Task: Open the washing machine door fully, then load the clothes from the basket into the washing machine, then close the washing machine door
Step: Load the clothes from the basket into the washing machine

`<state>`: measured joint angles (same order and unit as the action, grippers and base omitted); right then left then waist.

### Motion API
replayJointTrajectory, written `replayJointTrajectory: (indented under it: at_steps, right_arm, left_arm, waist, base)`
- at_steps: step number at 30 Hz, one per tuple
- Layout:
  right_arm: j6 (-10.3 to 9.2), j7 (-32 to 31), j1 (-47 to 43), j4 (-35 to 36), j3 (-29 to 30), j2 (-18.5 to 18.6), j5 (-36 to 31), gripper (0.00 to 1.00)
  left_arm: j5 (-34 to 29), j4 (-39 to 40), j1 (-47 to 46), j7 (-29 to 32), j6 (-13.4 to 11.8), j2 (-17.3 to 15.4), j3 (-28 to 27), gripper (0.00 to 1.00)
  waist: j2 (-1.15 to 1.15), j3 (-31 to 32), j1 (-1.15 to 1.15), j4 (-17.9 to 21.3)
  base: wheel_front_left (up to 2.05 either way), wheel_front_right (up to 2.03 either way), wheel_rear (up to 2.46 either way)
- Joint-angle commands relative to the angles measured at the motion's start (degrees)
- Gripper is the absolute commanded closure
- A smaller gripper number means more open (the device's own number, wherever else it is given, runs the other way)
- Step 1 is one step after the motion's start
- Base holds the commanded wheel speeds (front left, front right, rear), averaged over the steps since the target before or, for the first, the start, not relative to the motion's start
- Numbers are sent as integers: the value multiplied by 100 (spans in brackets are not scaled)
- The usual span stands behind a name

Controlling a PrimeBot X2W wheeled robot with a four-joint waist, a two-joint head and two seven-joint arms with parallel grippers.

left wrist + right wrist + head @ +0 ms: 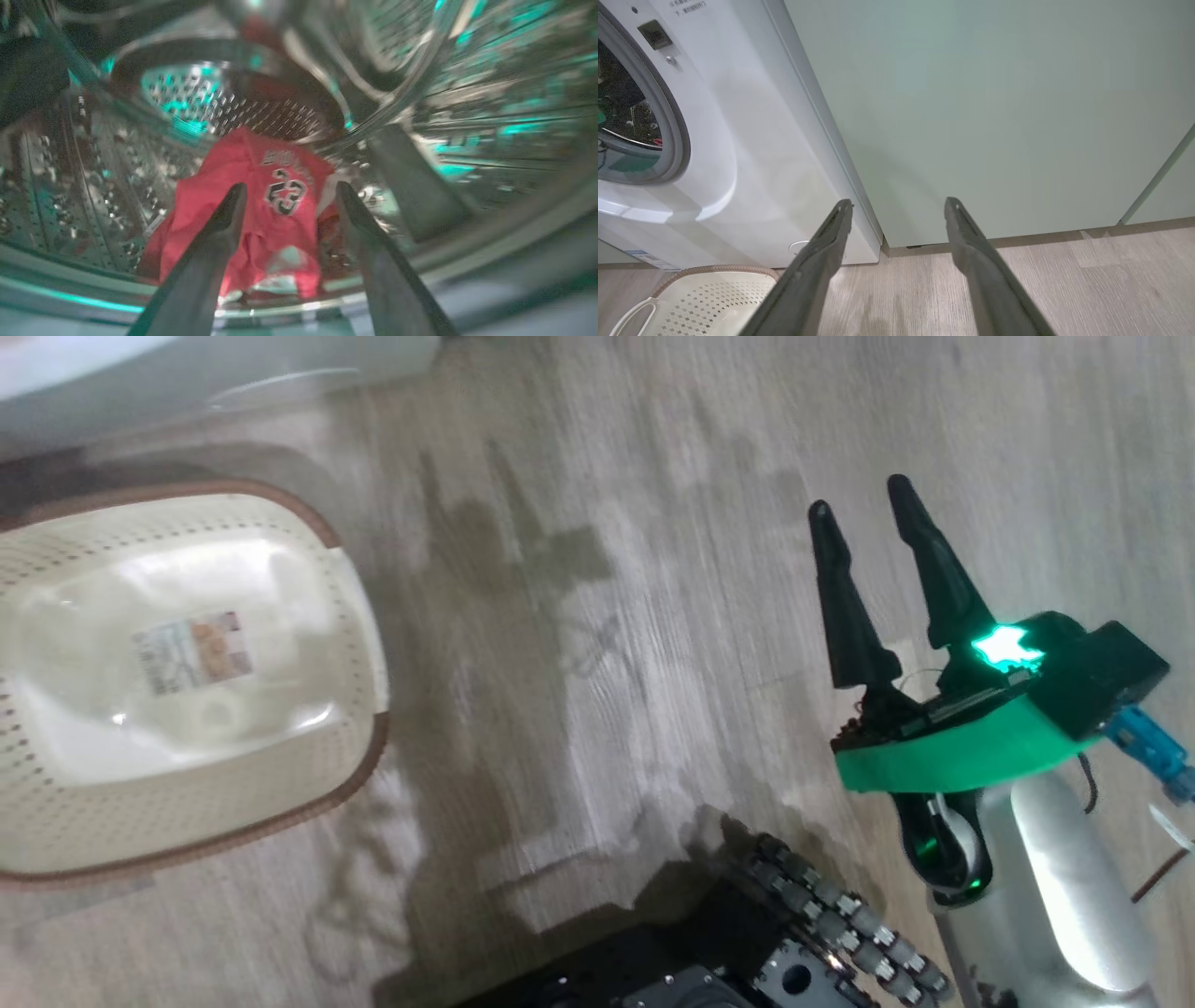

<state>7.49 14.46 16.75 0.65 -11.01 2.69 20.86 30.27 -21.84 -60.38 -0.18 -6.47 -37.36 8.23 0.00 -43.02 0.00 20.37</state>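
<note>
Now the left gripper [290, 185] is sitting inside the washing machine [761, 140] drum [196, 98], fingers spread wide and gripping nothing. The clothes [210, 205] are lying dead ahead, just past the tips. The basket [56, 821] is showing its bare labelled floor. The right gripper [860, 495], fingers also spread, is hanging outside, likelier for the door.

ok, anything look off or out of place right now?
Nothing stands out. The red shirt lies crumpled inside the drum, near its front lip; the basket sits upright and empty on the floor. The left tool is open over the shirt, not holding it.
</note>
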Motion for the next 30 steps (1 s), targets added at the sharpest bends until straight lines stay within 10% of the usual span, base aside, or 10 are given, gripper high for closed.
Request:
replayJointTrajectory:
  at_steps: [1, 18, 30]
  right_arm:
    - [0, 53, -222, 196, -28, 19, -78, 0]
    - [0, 41, -415, 118, 389, 19, -717, 0]
    - [0, -317, -855, 124, 886, 19, -1018, 0]
  left_arm:
    - [14, 531, 344, -223, -114, -200, -255, 0]
    - [-441, 3548, 4006, -1436, -1178, 995, -191, 0]
    - [-890, 3403, 5181, -1480, -874, 1925, -7, 0]
  waist:
    - [0, 236, 0, -245]
    - [0, 1279, 0, -1232]
    - [0, 2417, 0, -1707]
  base:
    - [0, 0, 0]
    - [0, 0, 0]
    - [0, 0, 0]
